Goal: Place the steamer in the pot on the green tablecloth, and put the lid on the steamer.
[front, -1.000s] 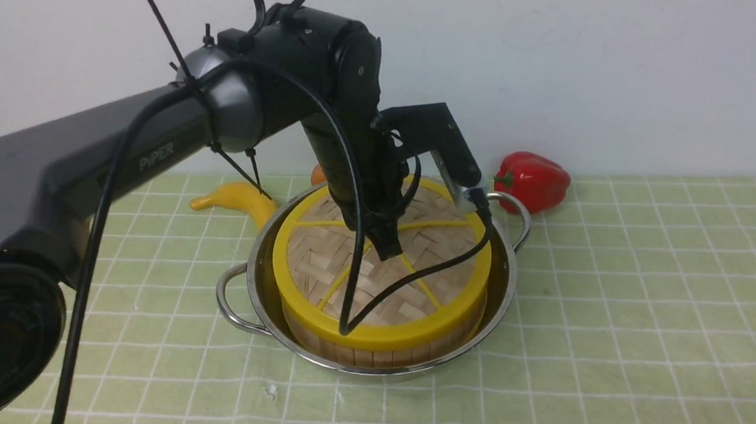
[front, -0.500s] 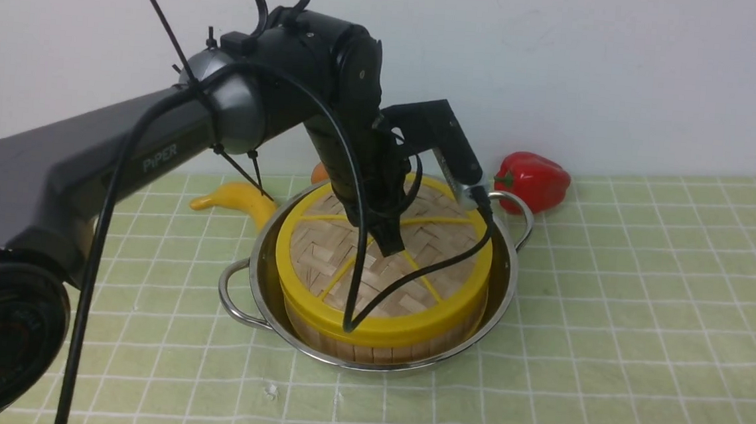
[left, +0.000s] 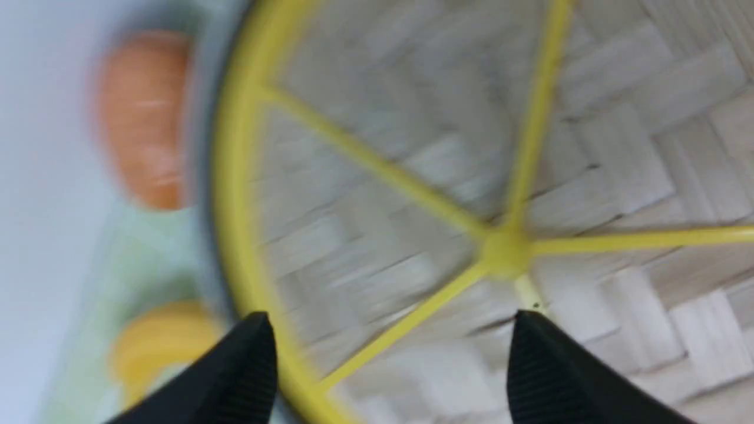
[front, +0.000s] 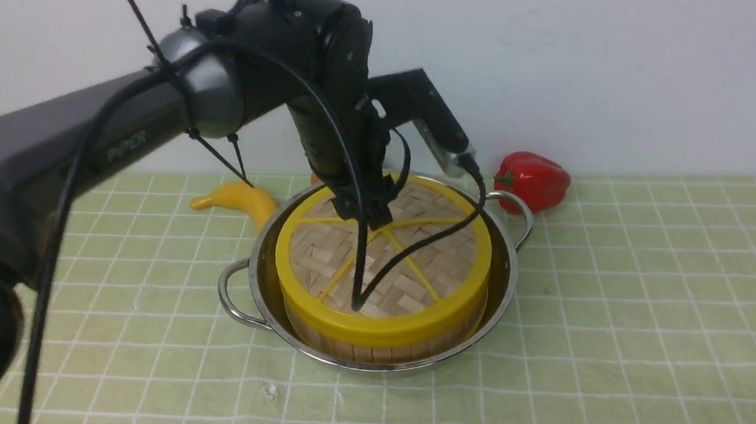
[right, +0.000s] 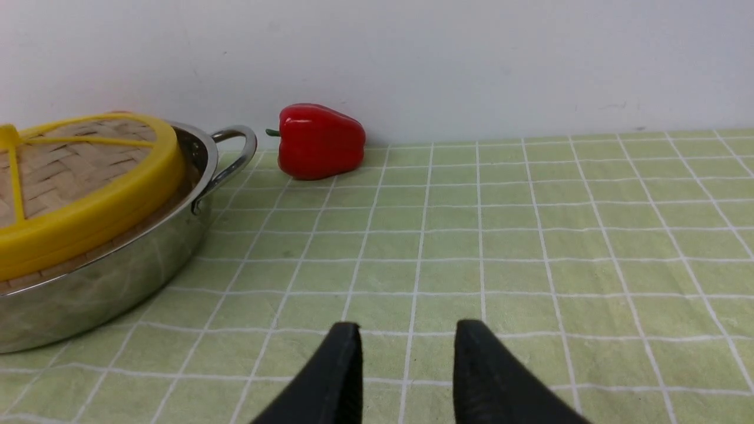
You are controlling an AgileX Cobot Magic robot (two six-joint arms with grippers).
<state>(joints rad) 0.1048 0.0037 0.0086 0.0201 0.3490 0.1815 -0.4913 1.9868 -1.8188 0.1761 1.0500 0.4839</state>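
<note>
On the green tablecloth (front: 613, 268) the pot (front: 505, 274) sits with the steamer (front: 375, 351) already inside it, its slat wall showing just below the rim, and the lid (front: 370, 324) lies flat on top of the steamer, yellow rim level all the way round as far as I can see. So both halves of the job look done from here. The left gripper (left: 389, 365) hangs just above the lid's yellow hub, fingers (left: 542, 365) spread wide apart with nothing between them and not touching the weave. The right gripper (right: 406, 365) is off to the side over bare cloth, well apart from the pot, its fingers parted a little and holding nothing. What is left, to my eye, is only for the left arm to lift clear without catching a spoke or nudging the lid askew. A red pepper (front: 532, 181) and a yellow banana (front: 236, 199) lie behind the pot, out of the way.
</note>
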